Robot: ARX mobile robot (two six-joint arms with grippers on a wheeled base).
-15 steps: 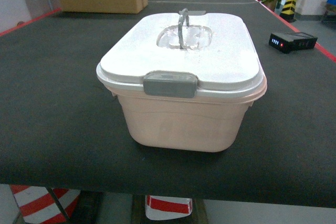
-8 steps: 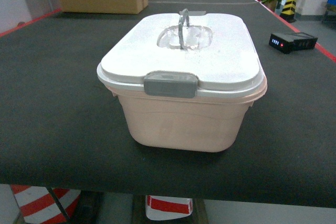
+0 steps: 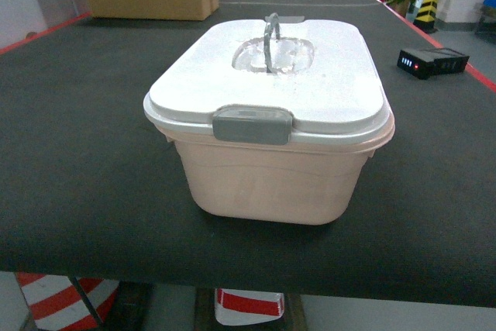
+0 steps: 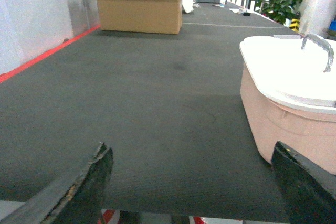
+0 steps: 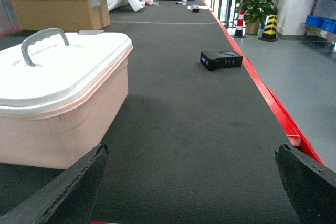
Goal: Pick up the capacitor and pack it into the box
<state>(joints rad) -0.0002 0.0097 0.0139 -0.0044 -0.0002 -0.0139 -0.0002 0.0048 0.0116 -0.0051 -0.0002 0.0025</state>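
My pale pink rectangular plastic box (image 3: 267, 180) sits mid-bench under its clasped white lid (image 3: 267, 75). My left tool (image 4: 194, 182) and right tool (image 5: 191, 182) hang spread and empty; no capacitor shows, so packing looks finished or unstarted.

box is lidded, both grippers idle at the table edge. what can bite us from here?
1. The lid sits on the box with the front clasp down: nothing packs until it opens.
2. No capacitor shows in any view.
3. The black device lies beside the right gripper's path.
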